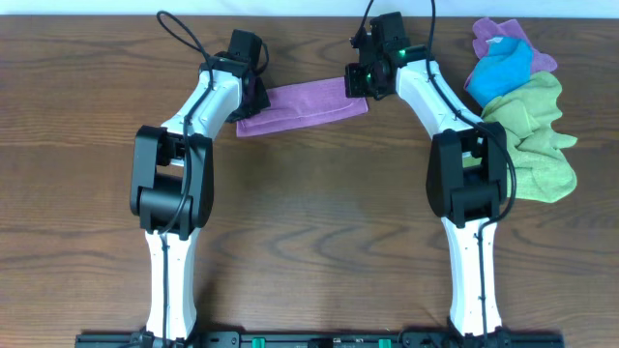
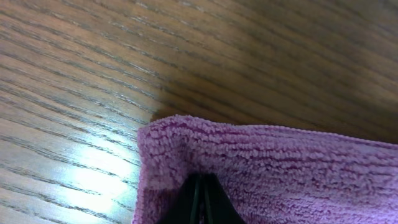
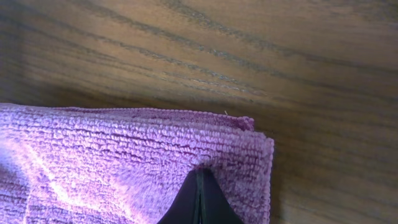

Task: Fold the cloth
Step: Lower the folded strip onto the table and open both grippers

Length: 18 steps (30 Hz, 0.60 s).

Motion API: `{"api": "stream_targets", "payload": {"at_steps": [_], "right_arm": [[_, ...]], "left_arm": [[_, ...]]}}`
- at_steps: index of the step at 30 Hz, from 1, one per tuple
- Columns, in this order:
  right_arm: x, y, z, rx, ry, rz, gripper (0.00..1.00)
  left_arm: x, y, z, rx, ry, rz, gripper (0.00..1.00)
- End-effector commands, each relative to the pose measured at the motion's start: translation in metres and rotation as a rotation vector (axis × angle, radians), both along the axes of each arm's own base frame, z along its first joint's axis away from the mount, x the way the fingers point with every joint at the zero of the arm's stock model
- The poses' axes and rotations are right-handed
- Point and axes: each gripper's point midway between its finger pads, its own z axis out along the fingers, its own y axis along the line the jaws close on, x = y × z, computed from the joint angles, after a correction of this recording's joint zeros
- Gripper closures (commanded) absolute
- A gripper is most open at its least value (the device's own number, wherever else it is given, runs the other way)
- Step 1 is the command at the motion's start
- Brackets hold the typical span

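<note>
— well, status of both claws?
— both closed on the cloth [image 1: 302, 104]. my left claw [image 2: 200, 190] pinches its left end near the corner. my right claw [image 3: 200, 183] pinches its right end near the corner. on each, the jaws are pressed together with pile bunched around the tips.
— location of the cloth?
— far-middle of the table [image 1: 309, 222], a long narrow strip stretched between my two claws. it looks doubled over once: at the right corner two stacked edges show.
— risks noted?
— three, in my judgement. first: each bite sits close to the hem, so a firm pull could slip the soft pile out of one claw and drop that end. second: i cannot tell whether each claw has both layers or only the top one. if only the top, lifting would peel the fold open. third: if my arms rise or travel unevenly, the strip would skew and the edges would land out of line.
— anything nearby?
— spare cloths [image 1: 522, 116] lie in a heap well apart on my right. a wide swing on that side could brush them.
</note>
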Motion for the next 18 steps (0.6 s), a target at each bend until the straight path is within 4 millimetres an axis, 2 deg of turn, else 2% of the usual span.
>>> {"api": "stream_targets", "payload": {"at_steps": [1,5,8,14,18], "right_arm": [[0.000,0.001,0.003,-0.024,-0.016,0.009,0.98],[-0.009,-0.012,-0.006,-0.094,0.031,-0.015,0.99],[-0.023,-0.011,-0.011,-0.120,0.077,0.021,0.98],[-0.059,0.005,-0.026,-0.167,0.185,0.093,0.99],[-0.075,0.011,-0.038,-0.232,0.216,0.114,0.99]], "left_arm": [[-0.016,0.000,-0.028,-0.005,0.088,-0.009,0.94],[-0.019,0.000,-0.029,-0.002,0.100,-0.009,0.94],[-0.020,0.001,-0.029,-0.001,0.104,-0.009,0.94],[-0.020,0.001,-0.029,0.000,0.103,-0.009,0.94],[-0.021,0.002,-0.029,0.012,0.105,-0.025,0.94]]}}
